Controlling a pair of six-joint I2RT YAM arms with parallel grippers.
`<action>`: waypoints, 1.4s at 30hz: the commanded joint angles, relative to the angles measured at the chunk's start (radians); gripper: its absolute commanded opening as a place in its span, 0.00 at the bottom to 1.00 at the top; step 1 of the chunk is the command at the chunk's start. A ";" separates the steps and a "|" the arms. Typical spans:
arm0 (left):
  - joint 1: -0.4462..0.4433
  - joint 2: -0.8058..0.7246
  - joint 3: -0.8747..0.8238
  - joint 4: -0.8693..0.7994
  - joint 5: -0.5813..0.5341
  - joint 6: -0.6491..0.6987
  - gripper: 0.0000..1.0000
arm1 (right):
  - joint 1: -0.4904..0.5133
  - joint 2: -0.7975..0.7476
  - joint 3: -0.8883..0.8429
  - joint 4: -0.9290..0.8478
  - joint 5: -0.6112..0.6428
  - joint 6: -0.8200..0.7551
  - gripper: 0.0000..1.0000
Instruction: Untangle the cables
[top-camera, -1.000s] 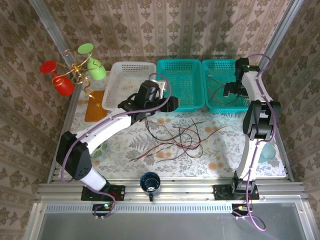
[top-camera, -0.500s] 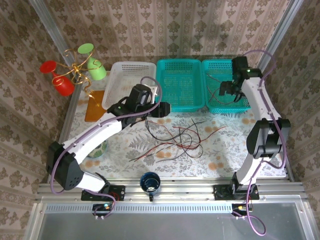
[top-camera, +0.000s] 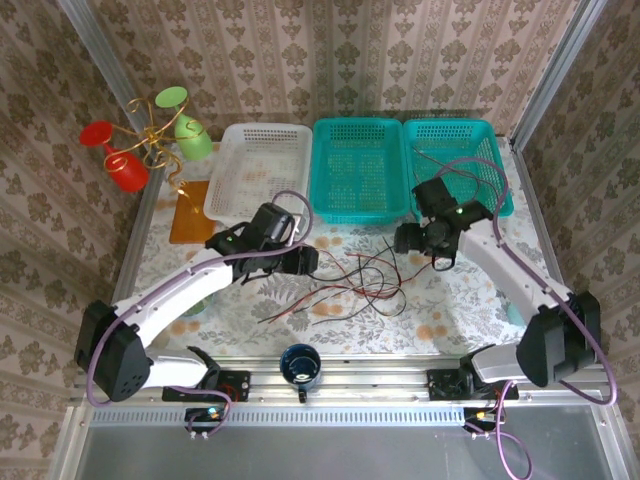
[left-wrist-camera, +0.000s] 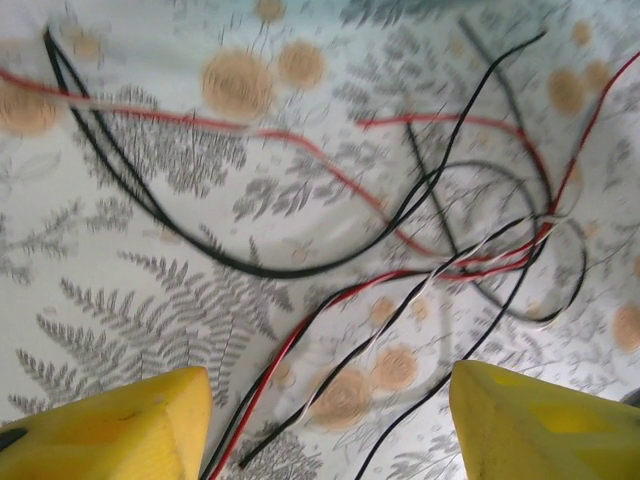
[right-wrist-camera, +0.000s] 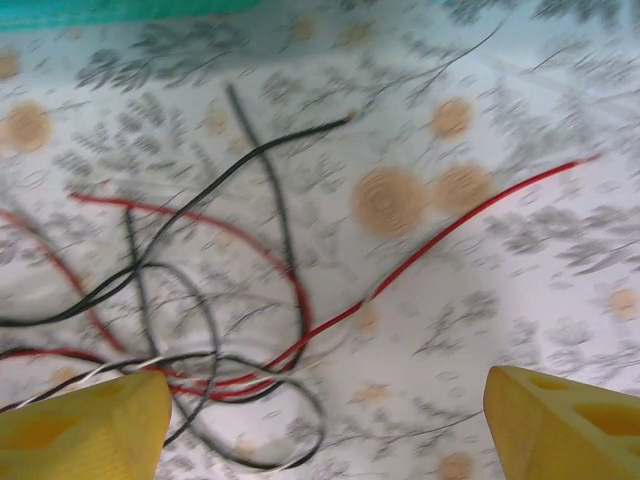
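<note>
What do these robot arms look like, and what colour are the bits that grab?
Both the left arm and right arm are slim white tubes linked by chunky black joints, with a thick purple cable looping along each. The gripper fingers are bright yellow, blunt wedge shapes, on both arms.

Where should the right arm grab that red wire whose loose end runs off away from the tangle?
Grip the red wire on its straight stretch near the loose end, coming straight down, jaws across it. It lies flat and alone there, clear of the tangle.
</note>
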 joint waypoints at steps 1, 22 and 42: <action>-0.010 -0.009 -0.050 -0.037 0.014 0.009 0.62 | 0.063 -0.035 -0.081 0.093 -0.104 0.145 0.82; -0.236 0.400 0.134 -0.159 -0.173 0.136 0.36 | 0.071 0.086 -0.084 0.227 -0.116 0.153 0.79; -0.277 0.487 0.093 -0.102 -0.191 0.150 0.19 | -0.061 0.039 -0.070 0.187 -0.117 0.082 0.80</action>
